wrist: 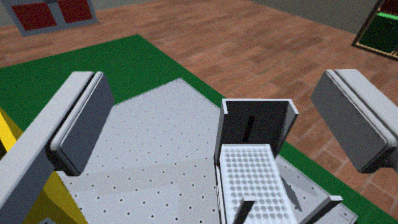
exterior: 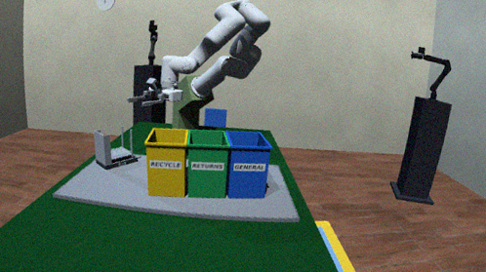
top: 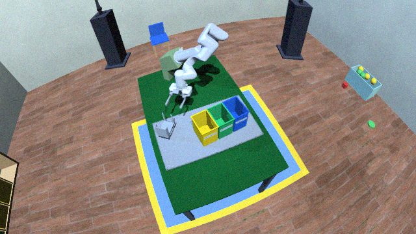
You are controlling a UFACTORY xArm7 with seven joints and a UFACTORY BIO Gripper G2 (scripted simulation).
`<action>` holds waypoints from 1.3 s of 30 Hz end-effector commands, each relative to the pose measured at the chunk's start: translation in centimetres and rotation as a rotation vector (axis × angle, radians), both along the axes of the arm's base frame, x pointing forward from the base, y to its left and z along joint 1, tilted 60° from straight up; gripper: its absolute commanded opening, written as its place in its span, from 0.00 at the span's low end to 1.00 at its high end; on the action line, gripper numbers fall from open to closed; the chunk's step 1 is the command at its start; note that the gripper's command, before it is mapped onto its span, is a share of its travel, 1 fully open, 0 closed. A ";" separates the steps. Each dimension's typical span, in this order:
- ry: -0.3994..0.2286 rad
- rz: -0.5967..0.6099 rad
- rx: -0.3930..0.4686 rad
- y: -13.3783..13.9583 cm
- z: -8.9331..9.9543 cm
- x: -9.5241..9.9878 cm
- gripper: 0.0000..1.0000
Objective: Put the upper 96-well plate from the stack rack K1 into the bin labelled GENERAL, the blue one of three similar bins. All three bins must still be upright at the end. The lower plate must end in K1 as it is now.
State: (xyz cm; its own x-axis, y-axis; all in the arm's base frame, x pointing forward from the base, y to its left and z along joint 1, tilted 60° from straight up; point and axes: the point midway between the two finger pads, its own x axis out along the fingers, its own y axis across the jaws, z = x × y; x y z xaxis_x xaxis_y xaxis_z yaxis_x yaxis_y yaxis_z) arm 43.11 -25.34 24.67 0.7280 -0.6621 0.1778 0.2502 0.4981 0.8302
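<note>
White two-fingered gripper (top: 174,104) (exterior: 137,101) (wrist: 212,122) spread, nothing between its fingers — white 96-well plate (wrist: 256,180) sits in the grey tall-walled rack (top: 164,129) (exterior: 102,148) (wrist: 257,107), well apart from the blue open-topped bin (top: 240,121) (exterior: 247,176)

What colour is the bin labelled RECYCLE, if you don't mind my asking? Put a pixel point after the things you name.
The RECYCLE bin (top: 210,138) (exterior: 165,177) (wrist: 57,200) is yellow, best seen in the exterior view.
</note>
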 end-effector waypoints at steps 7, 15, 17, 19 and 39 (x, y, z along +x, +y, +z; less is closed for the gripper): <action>-0.033 0.007 0.010 -3.7 -3.9 2.7 0.37; -0.034 0.006 0.010 -5.7 -5.8 3.8 0.37; -0.034 0.006 0.010 -6.4 -6.4 4.2 0.37; -0.034 0.006 0.010 -6.7 -6.7 4.4 0.37; -0.034 0.006 0.010 -6.7 -6.7 4.4 0.37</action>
